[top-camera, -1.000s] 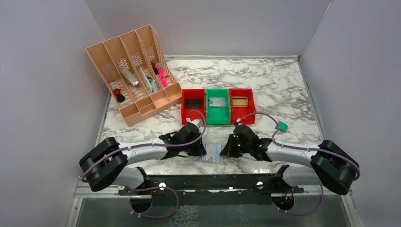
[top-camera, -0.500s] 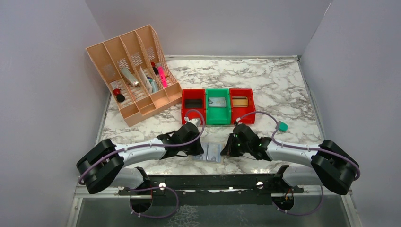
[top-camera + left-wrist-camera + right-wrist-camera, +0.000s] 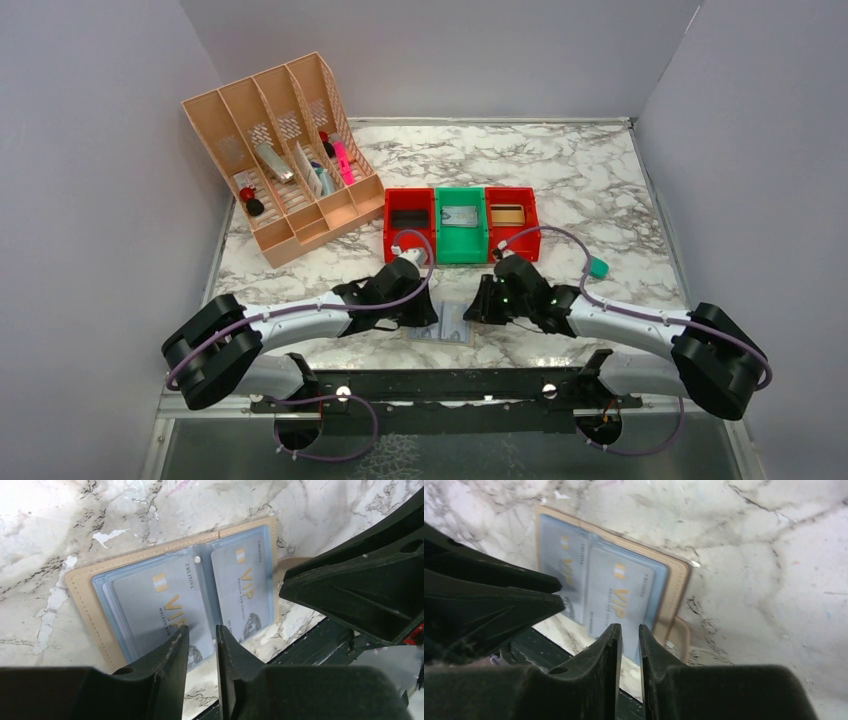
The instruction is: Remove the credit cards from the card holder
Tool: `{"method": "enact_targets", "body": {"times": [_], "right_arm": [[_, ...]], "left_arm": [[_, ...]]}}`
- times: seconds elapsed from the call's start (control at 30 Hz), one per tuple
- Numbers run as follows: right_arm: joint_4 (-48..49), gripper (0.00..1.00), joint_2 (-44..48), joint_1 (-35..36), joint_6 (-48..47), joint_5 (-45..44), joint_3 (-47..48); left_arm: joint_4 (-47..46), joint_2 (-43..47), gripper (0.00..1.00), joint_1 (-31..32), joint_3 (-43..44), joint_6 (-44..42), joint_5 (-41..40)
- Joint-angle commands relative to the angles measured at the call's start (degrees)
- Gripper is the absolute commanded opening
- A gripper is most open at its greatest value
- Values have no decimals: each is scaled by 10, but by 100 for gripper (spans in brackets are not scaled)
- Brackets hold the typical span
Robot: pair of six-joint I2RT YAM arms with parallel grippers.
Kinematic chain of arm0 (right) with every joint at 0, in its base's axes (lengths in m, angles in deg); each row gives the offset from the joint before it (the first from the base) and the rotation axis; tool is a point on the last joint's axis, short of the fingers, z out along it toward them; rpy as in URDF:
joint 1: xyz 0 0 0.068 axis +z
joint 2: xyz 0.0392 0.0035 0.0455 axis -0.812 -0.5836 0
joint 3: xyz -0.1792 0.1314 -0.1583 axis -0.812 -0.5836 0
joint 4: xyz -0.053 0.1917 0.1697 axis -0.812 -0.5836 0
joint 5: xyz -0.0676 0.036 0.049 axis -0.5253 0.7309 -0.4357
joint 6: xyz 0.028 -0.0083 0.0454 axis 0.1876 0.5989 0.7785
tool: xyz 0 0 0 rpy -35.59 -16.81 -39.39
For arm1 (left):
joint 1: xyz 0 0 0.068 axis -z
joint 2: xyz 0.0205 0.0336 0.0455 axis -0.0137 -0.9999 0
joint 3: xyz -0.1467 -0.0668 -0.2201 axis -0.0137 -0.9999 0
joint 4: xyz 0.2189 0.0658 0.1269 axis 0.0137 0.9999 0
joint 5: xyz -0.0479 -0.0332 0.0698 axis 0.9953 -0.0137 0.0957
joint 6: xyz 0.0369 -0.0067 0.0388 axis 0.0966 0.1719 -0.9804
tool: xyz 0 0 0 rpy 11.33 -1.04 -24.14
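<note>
The card holder (image 3: 452,323) lies open and flat on the marble near the front edge, tan rim around pale blue panels. Two grey "VIP" credit cards sit in its pockets, one on the left panel (image 3: 160,605) and one on the right panel (image 3: 242,585). My left gripper (image 3: 201,627) hovers over the near edge of the left card, jaws almost together and empty. My right gripper (image 3: 629,626) stands over the near edge of the right card (image 3: 616,595), beside the snap tab (image 3: 679,637), jaws almost together and empty. In the top view the left gripper (image 3: 428,318) and the right gripper (image 3: 470,312) flank the holder.
A row of a red bin (image 3: 409,222), a green bin (image 3: 461,235) and a red bin (image 3: 510,218) stands just behind the grippers. A tan desk organizer (image 3: 285,150) with pens stands at back left. A teal connector (image 3: 598,267) lies at right. A black rail (image 3: 450,385) runs along the front edge.
My right gripper has risen a little and moved slightly away from me, still over the holder's right side. The left gripper shifted a little; the holder stayed put.
</note>
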Motion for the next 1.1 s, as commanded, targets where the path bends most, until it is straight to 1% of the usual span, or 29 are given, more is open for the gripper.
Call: {"method": "enact_targets", "body": {"times": [0.0, 0.2, 0.3, 0.43, 0.53, 0.73, 0.87, 1.07], "right_arm": [[14, 27, 9, 0, -33, 28, 23], [34, 27, -46, 0, -31, 42, 31], [42, 27, -75, 0, -19, 40, 17], [30, 22, -94, 0, 8, 14, -13], [39, 19, -96, 0, 23, 9, -43], [31, 14, -96, 0, 39, -11, -53], [31, 13, -95, 0, 45, -16, -56], [26, 12, -95, 0, 45, -17, -54]], "left_arm": [[-27, -2, 31, 2, 9, 0, 15], [-45, -11, 34, 2, 10, -3, 31], [-62, -17, 38, 2, 9, 1, 43], [-76, -37, 40, 2, 13, 1, 62], [-70, -47, 40, 2, 12, 5, 55], [-55, -36, 40, 2, 6, 4, 37], [-71, -36, 36, 2, 0, 12, 51], [-116, -4, 23, 1, -21, 37, 66]]}}
